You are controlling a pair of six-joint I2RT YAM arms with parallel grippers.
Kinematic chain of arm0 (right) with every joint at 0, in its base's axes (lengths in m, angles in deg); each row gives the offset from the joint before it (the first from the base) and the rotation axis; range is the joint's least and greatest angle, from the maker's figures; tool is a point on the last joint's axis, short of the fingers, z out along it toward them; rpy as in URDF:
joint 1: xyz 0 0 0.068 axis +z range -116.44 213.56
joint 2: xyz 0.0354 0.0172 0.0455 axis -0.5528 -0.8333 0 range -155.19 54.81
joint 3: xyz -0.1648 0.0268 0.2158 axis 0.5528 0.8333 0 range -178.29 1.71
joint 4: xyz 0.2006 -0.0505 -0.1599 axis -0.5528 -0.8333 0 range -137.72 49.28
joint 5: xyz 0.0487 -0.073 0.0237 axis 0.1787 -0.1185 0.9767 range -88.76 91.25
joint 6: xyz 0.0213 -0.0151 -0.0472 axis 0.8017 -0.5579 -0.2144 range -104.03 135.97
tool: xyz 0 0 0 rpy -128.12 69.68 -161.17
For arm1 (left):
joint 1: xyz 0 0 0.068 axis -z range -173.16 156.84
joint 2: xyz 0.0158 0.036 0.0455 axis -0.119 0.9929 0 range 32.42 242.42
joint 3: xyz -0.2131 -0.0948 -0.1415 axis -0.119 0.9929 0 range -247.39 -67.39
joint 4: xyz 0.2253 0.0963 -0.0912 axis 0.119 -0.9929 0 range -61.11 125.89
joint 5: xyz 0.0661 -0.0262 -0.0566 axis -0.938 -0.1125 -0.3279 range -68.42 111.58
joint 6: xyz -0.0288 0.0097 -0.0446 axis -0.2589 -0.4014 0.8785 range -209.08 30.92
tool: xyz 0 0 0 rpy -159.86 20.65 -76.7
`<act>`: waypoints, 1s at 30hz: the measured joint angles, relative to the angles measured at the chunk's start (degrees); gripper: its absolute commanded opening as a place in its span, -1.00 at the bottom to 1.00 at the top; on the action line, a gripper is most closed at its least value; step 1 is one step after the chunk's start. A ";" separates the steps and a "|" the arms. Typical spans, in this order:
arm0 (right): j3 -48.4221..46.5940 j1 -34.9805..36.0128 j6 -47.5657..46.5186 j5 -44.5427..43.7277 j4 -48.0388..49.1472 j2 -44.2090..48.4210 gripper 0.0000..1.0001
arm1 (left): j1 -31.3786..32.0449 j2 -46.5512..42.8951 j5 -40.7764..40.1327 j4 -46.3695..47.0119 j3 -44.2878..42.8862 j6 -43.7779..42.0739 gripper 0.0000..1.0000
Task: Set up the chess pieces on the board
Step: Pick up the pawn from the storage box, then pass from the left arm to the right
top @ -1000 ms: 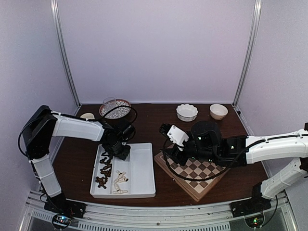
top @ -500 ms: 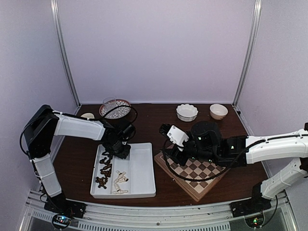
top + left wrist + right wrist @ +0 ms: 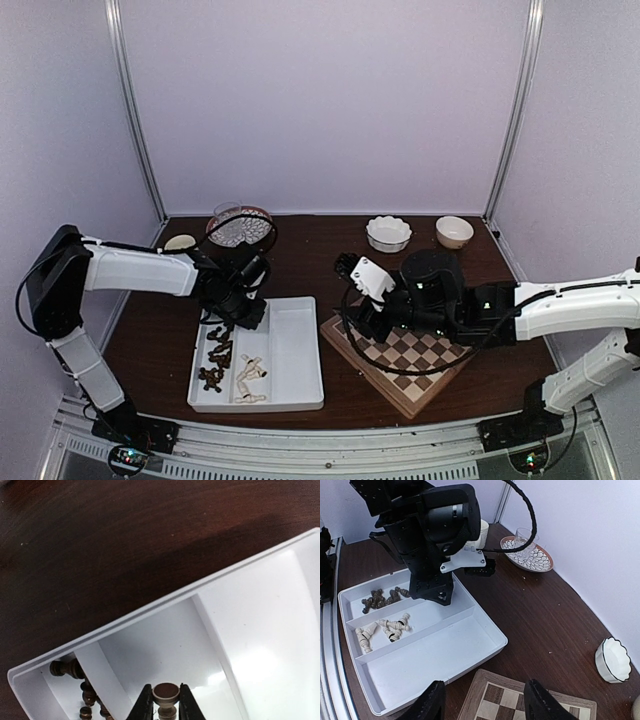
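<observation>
Two left fingers (image 3: pixel 142 707) tight on a half-cropped chess piece (image 3: pixel 166 696); right fingers (image 3: pixel 432 702) apart.

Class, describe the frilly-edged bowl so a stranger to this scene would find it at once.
Start at the chessboard on the dark table. Behind it, near the back wall, stand two pale bowls. The scalloped bowl is the one nearer the table's middle, with a wavy rim; the plain bowl beside it has a smooth rim.

Soft, even light in all 3 views; glare on the white tray (image 3: pixel 260 645), shadows faint.
</observation>
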State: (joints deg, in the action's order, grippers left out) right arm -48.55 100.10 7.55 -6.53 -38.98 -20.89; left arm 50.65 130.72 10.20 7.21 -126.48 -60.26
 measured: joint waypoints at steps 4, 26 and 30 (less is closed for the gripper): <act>1.14 0.04 2.25 -0.87 2.78 2.27 0.36 | 0.00 -7.13 2.69 4.02 4.26 -0.04 -0.72; 9.29 0.04 14.56 -3.13 17.90 -1.86 0.25 | 7.87 -16.17 19.93 40.92 14.95 35.08 -0.72; 9.27 0.04 15.74 -2.01 19.28 -4.50 0.10 | 10.56 -15.19 17.27 44.87 14.95 39.21 -0.72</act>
State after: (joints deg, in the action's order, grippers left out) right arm -39.28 100.14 23.28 -8.54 -19.71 -25.39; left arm 61.21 115.53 27.47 52.08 -111.53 -21.05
